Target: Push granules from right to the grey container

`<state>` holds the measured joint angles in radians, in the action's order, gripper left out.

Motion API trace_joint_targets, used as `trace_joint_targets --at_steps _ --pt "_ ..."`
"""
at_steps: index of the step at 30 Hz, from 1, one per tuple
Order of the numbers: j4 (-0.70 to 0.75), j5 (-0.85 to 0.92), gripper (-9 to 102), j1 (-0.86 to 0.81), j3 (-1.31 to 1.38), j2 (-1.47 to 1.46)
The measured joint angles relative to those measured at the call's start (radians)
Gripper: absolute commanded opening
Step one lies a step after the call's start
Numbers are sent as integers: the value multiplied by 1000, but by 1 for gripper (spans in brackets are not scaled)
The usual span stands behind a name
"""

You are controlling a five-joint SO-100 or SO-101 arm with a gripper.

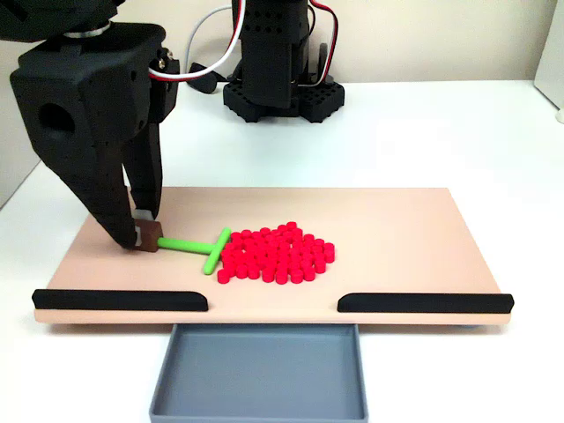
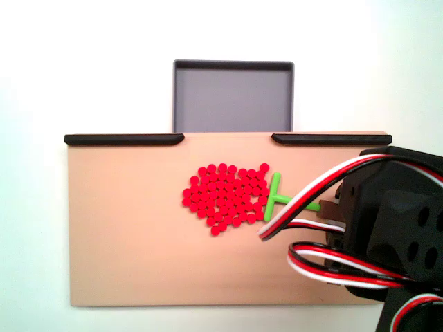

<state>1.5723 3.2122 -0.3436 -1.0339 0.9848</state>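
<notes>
Gripper (image 1: pixel 146 234): pinched on the brown end block of the green T-shaped stick (image 1: pixel 196 246), which I hold low so its crossbar sits flush against the granules (image 1: pixel 278 256). Granules: one tight red patch mid-board, opposite the gap between the two black strips (image 1: pixel 121 300). Grey container (image 1: pixel 258 370): empty, beneath that gap to catch them.

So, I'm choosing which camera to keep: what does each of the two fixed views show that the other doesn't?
In a fixed view, the gripper is seen closed on the brown end of the green tool, with the arm base behind. In a fixed view, the grey container lies whole in frame, and cables cross the tool's stem. Both show the granules against the tool's crossbar, the black strips and an empty container.
</notes>
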Motion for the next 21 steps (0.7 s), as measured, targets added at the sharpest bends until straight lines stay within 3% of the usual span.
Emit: trace_joint_targets --at_steps 21 --pt "0 0 0 9 0 0"
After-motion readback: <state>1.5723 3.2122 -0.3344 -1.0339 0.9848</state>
